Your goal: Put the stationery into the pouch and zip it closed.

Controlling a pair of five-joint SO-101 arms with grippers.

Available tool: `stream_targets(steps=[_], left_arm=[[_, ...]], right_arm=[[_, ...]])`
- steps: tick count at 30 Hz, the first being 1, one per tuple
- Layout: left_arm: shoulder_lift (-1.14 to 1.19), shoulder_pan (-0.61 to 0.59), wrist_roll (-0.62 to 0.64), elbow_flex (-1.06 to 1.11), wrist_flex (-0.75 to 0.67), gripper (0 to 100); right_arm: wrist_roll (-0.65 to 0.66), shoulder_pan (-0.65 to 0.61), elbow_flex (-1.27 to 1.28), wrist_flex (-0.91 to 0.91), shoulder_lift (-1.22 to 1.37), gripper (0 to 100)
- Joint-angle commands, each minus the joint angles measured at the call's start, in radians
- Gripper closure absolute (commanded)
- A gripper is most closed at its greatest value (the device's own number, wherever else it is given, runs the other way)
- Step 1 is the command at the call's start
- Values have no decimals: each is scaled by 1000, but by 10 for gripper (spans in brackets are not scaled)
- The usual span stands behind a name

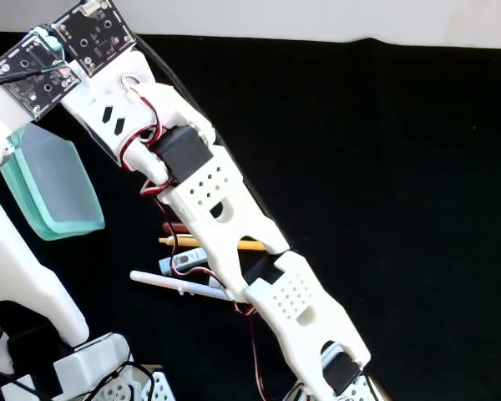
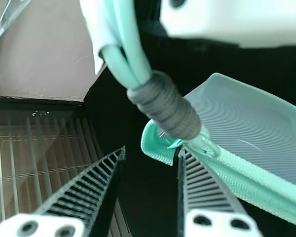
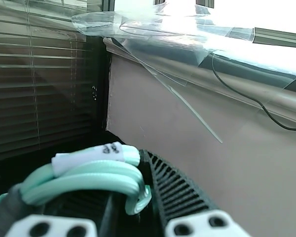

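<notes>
Right wrist view: right claw (image 3: 130, 197) clenches the cord loop (image 3: 84, 180); left wrist view: left claw (image 2: 150, 153) gapes by the pouch (image 2: 246, 123).

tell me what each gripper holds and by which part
The right gripper holds the mint pouch by its cord loop. The left gripper is open by the zipper pull, gripping nothing.

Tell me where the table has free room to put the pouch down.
Free: the wide table stretch right of the long arm, back to front. Crowded: pens under that arm at the middle, pouch at the left, arm bases at the near edge.
</notes>
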Motion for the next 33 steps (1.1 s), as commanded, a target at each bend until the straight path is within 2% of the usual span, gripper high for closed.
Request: stream_targets(steps=[1,11,33], left_arm=[[-19,-12,5,-30,-23,811],[-19,-41,6,-31,-89,811],[-13,-47,2,-71,-123,811]], right_arm=[[15,7,-18,31,-13,992],[15,7,-18,35,-13,992],[15,22,-27,36,-10,992]])
